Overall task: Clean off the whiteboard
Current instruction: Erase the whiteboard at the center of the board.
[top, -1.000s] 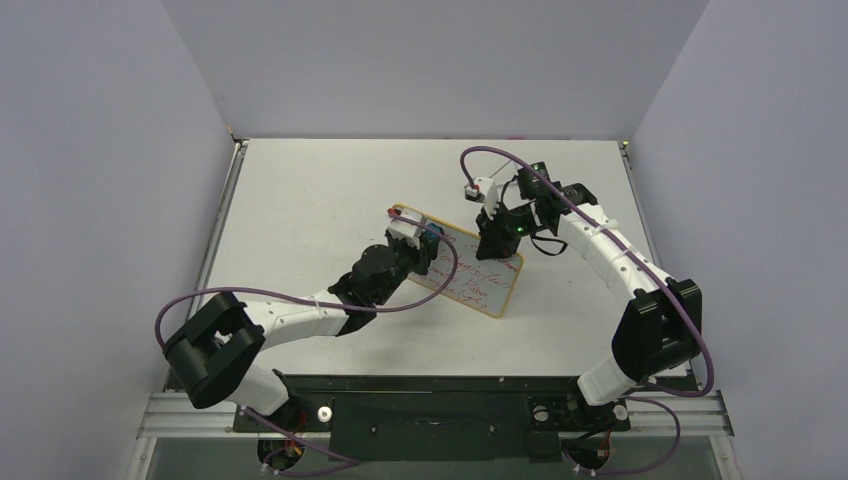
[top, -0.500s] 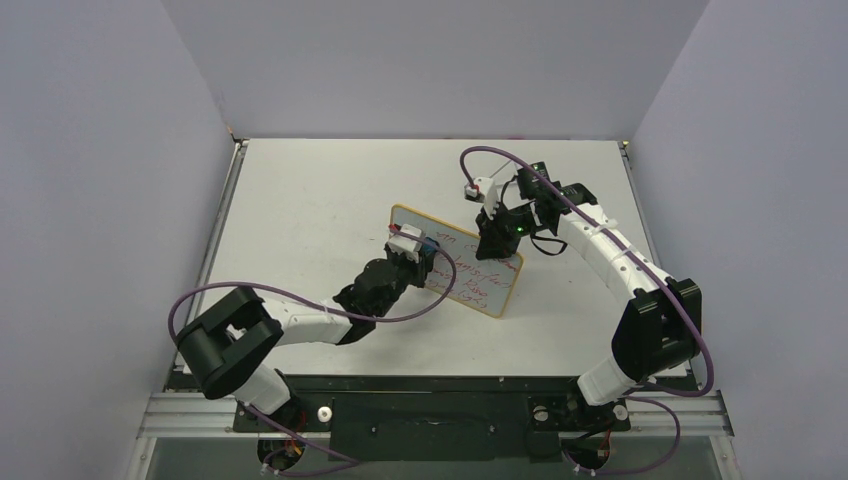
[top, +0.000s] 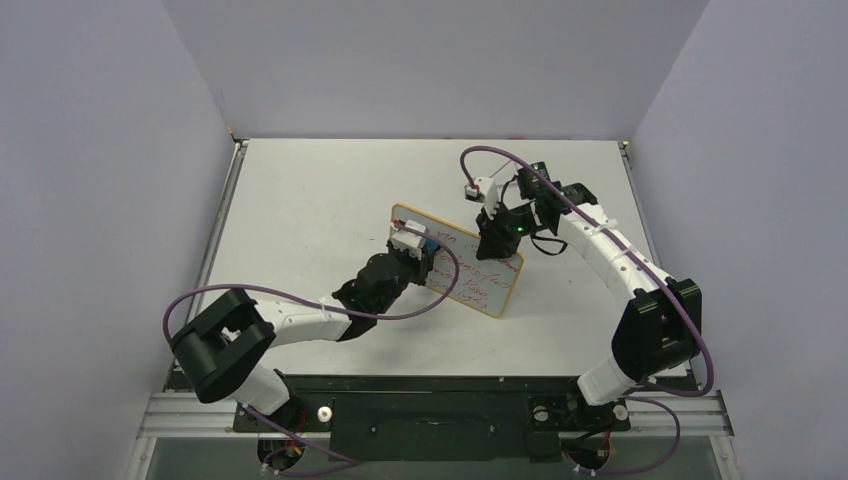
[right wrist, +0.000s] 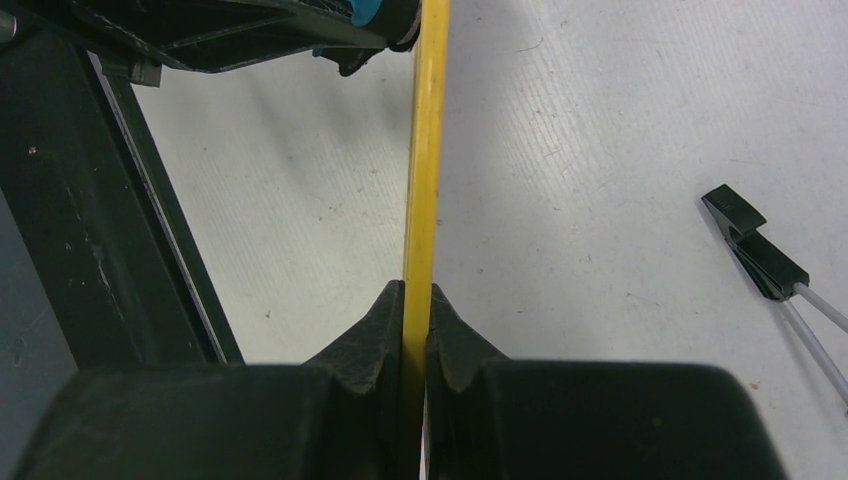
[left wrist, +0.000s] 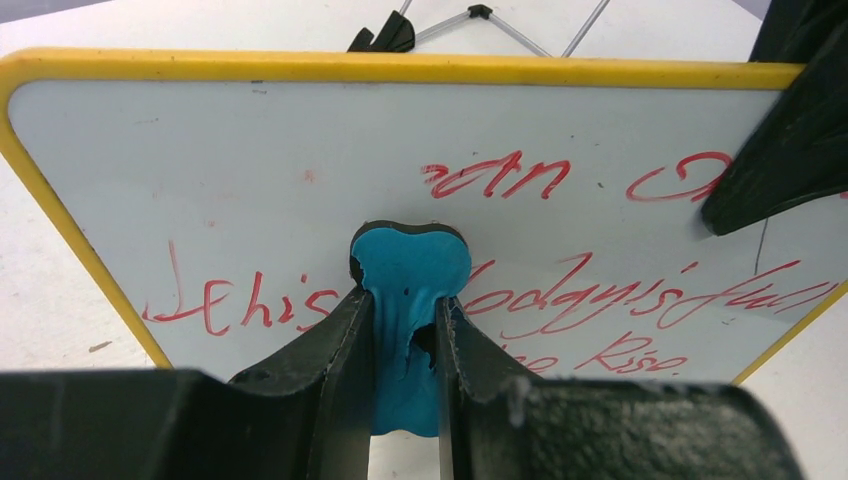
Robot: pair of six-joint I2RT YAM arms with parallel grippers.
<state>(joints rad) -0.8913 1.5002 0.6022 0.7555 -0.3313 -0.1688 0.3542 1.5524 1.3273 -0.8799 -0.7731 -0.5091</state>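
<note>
The whiteboard (top: 470,268) stands tilted mid-table, with a yellow frame and red handwriting. In the left wrist view the whiteboard (left wrist: 300,170) fills the frame. My left gripper (left wrist: 405,320) is shut on the blue-and-black eraser (left wrist: 410,275), whose tip presses on the board between the red words. In the top view the left gripper (top: 418,248) is at the board's left part. My right gripper (right wrist: 415,300) is shut on the board's yellow edge (right wrist: 425,150); in the top view the right gripper (top: 497,243) holds the board's upper right edge.
The board's black stand feet and wire legs (right wrist: 765,260) lie on the white table behind it. They also show in the left wrist view (left wrist: 470,15). Grey walls enclose the table on three sides.
The left gripper with the eraser slid down the board's left part, then back up slightly. The right gripper kept its hold and did not move.
</note>
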